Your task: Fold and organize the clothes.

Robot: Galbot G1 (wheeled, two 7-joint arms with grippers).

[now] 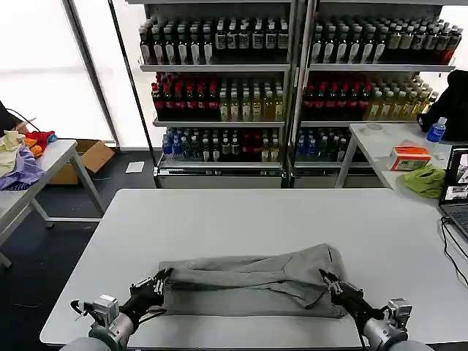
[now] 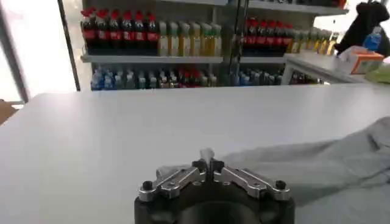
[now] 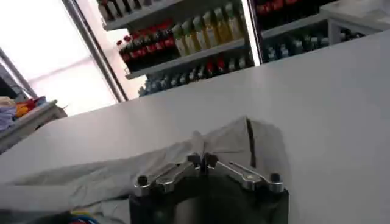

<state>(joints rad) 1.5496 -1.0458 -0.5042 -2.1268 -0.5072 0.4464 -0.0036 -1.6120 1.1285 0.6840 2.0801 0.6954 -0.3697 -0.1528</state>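
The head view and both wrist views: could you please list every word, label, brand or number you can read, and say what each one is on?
No text can be read.
Bottles on the shelves: labels too small and blurred.
Orange box on the side table: print too blurred.
Laptop screen: nothing readable.
Grey shirt, pinched at its ends by the left gripper and the right gripper: no lettering visible.

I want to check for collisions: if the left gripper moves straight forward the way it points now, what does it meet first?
The left gripper appears shut on the grey shirt edge. Ahead lies bare white table, so the way looks free; depth is uncertain.
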